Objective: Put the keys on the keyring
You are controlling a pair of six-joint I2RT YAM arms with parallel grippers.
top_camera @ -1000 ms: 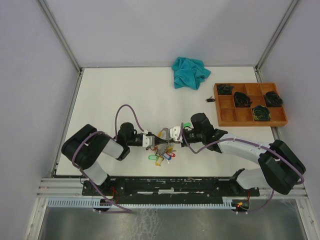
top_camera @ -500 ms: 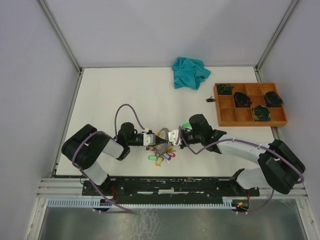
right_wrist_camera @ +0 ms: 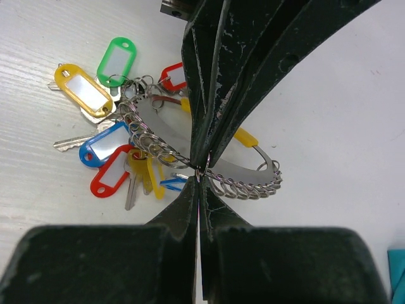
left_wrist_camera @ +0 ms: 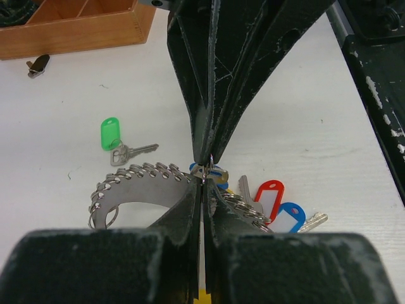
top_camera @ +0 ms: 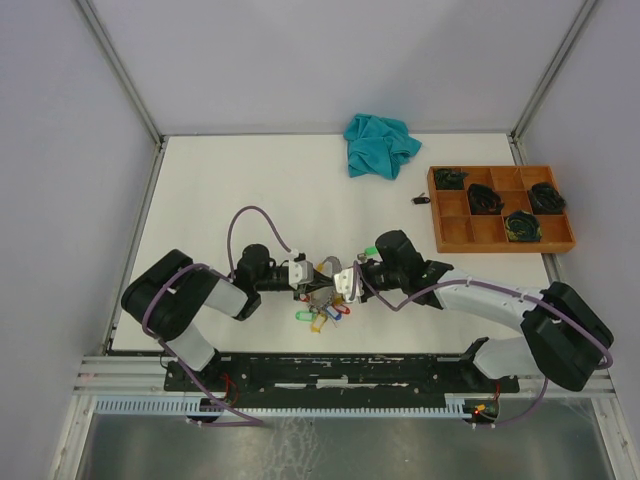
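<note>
The keyring [right_wrist_camera: 253,180] is a flat silver ring with many small split loops along its rim, also seen in the left wrist view [left_wrist_camera: 142,183]. It is held above the table. Several keys hang from it by yellow [right_wrist_camera: 82,88], green [right_wrist_camera: 117,60], blue [right_wrist_camera: 101,149] and red [right_wrist_camera: 111,177] tags. One green-tagged key [left_wrist_camera: 111,134] lies apart from it. My left gripper [left_wrist_camera: 202,182] and right gripper [right_wrist_camera: 199,182] are both shut. They meet tip to tip at the ring's rim and pinch it at a small loop. In the top view they meet over the key cluster [top_camera: 322,310].
A wooden compartment tray [top_camera: 500,235] with dark items stands at the right, and its corner shows in the left wrist view [left_wrist_camera: 69,31]. A small black clip [top_camera: 420,199] lies beside it. A teal cloth [top_camera: 380,145] lies at the back.
The right gripper has hardly moved. The two fingertips still meet at the keyring.
</note>
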